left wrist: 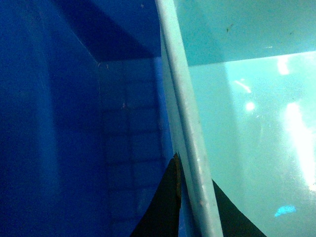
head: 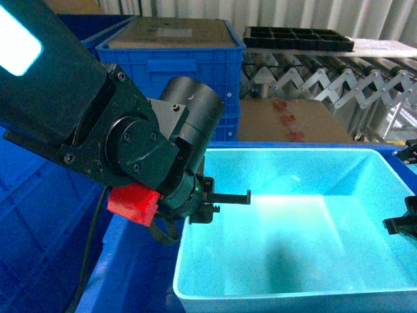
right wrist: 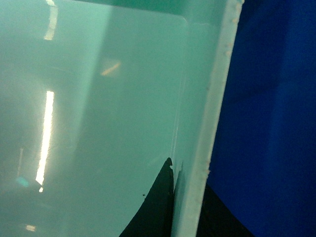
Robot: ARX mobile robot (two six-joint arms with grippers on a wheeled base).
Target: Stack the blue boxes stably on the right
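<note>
Head looks down; both wrist cameras sit close at the tub [head: 293,215] rims.

Bright overhead light glares off the turquoise tub [head: 326,215] floor; both wrist views are soft and shadowed.

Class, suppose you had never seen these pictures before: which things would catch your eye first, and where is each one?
First the turquoise tub, glossy and empty, filling the lower right of the head view. Next the bulky dark left arm with its red part, whose left gripper straddles the tub's left rim; the right gripper straddles the opposite rim. Dark blue crates stand around and behind.
</note>
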